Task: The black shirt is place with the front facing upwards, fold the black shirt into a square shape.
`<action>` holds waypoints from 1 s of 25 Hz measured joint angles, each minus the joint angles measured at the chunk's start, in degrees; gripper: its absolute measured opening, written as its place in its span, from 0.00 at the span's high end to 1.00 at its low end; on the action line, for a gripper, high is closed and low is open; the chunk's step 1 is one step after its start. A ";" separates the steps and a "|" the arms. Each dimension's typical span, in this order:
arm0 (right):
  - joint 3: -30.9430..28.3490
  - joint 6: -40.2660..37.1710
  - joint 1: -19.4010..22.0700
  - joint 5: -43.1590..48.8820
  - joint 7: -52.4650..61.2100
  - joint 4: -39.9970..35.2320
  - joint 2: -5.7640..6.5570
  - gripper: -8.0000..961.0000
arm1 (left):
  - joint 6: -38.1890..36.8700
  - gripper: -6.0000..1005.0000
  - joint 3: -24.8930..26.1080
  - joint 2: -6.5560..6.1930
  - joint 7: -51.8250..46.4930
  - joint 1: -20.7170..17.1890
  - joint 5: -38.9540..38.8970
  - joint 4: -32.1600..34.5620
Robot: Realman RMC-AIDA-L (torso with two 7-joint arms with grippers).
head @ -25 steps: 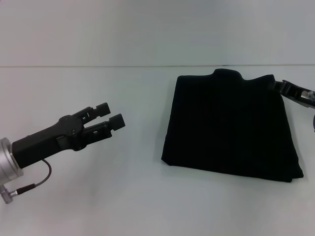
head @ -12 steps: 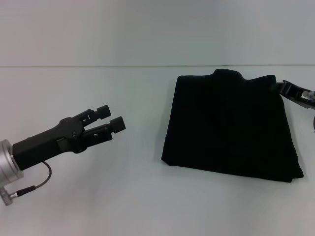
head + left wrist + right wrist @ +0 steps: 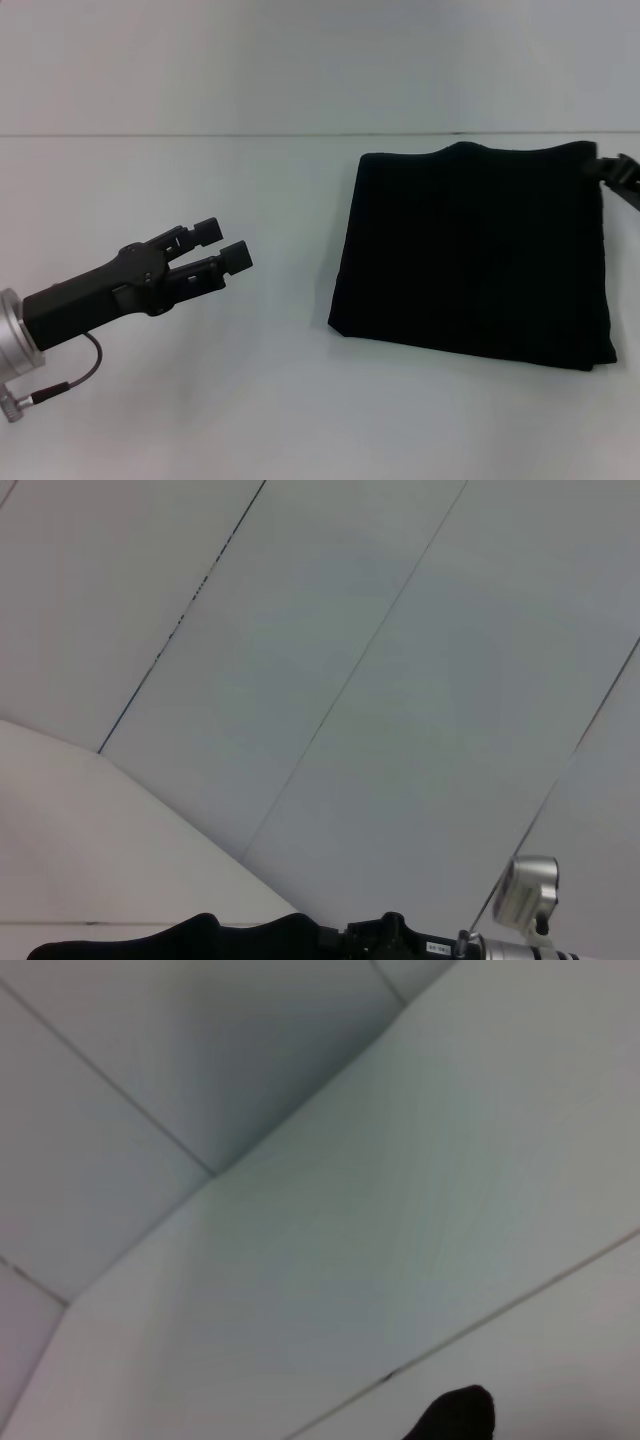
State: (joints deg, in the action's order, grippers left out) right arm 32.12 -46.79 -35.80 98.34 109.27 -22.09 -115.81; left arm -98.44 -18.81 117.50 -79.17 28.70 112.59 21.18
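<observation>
**Head view: shirt lies folded, near-square**

At eight o'clock the left pincer [image 3: 228,243] hovers over the bare desk [image 3: 250,400], fingers fully parted, holding nothing. Farther off at three o'clock, the black shirt [image 3: 470,250] lies flat as a compact, roughly square bundle; folding looks essentially finished, perhaps needing only tidying. At two o'clock the right pincer [image 3: 622,178] is cut off by the edge, so its grip cannot be told. The lettering is hidden.
</observation>
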 joint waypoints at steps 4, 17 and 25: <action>-1.36 -0.87 1.77 -1.54 -0.42 -0.01 0.07 0.96 | 0.00 0.06 -0.03 0.00 -0.05 -0.08 0.00 0.00; -0.68 7.74 0.92 -1.04 -1.69 0.82 -0.83 0.96 | -0.09 0.06 -0.09 0.18 -0.11 0.36 0.09 0.00; -0.67 9.63 1.23 -1.56 -4.06 0.70 -0.98 0.96 | 0.02 0.06 -0.08 0.25 -0.11 0.47 -0.01 -0.02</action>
State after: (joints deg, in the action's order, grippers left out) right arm 31.44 -37.16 -34.58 96.78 105.21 -21.39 -116.79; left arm -98.42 -18.89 117.76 -79.28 29.17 112.58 21.16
